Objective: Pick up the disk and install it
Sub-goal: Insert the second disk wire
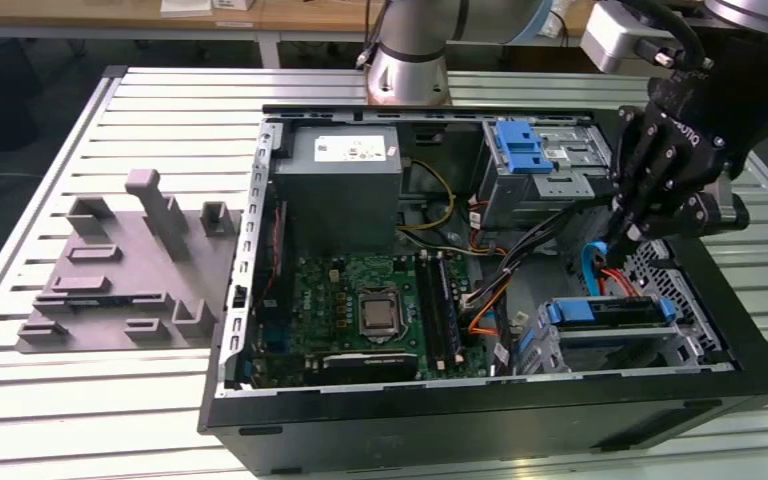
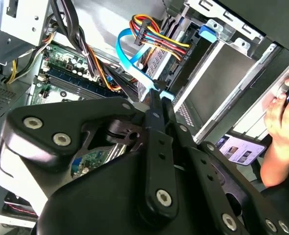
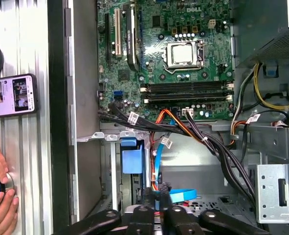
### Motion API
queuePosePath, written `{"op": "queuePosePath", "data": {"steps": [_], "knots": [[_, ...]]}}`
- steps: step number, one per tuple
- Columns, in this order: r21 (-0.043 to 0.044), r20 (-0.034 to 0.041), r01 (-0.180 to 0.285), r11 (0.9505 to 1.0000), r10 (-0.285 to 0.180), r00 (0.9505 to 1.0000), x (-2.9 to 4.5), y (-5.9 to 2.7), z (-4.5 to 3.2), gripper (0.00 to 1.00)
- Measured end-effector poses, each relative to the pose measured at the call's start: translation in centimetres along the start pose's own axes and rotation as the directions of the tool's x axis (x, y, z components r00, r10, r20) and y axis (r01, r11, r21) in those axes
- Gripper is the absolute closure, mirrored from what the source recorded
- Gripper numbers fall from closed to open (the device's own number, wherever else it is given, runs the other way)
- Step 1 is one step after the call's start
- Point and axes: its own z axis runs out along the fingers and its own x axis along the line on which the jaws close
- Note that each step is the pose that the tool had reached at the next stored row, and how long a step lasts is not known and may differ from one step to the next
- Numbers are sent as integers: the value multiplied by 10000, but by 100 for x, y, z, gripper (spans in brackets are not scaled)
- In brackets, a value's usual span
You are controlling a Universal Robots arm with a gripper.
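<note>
The disk (image 1: 607,312), in its blue plastic frame, lies flat in the drive bay at the case's near corner on the exterior view's right. Its blue frame end (image 3: 132,155) shows in the first wrist view, seated in the bay. My gripper (image 1: 622,238) hangs just above and behind that bay, inside the open computer case (image 1: 244,300). Both wrist views show the black fingers (image 2: 156,127) pressed together on the end of a light blue flat cable (image 2: 129,56); the gripper (image 3: 159,198) pinches that cable (image 3: 183,196) just beyond the disk's end.
Bundles of black, orange and yellow wires (image 3: 208,142) cross beside the gripper. A second bay with a blue tab (image 1: 524,148) stands at the case's far side. A grey fixture (image 1: 131,265) lies on the table. A person's hand (image 3: 0,196) and a phone (image 3: 12,95) rest outside the case.
</note>
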Motion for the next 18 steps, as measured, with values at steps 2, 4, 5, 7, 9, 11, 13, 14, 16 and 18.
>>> {"op": "queuePosePath", "data": {"steps": [2,4,5,7,9,11,13,14,16,18], "knots": [[2,-29,-1,10000,1,10000,-12,1,8,81],[3,-60,-2,10000,2,10000,-21,1,22,75],[5,-79,-3,10000,3,10000,-25,1,31,75],[8,-126,-4,10000,4,9999,-30,0,50,75],[11,-189,-5,10000,6,9998,-33,0,68,75],[16,-266,-8,10000,8,9996,-35,0,88,75],[20,-343,-10,10000,10,9994,-36,-1,107,75],[23,-383,-11,10000,11,9993,-37,-1,117,75],[26,-443,-12,10000,14,9990,-39,-2,136,75],[29,-488,-13,10000,15,9988,-40,-2,153,75]]}}
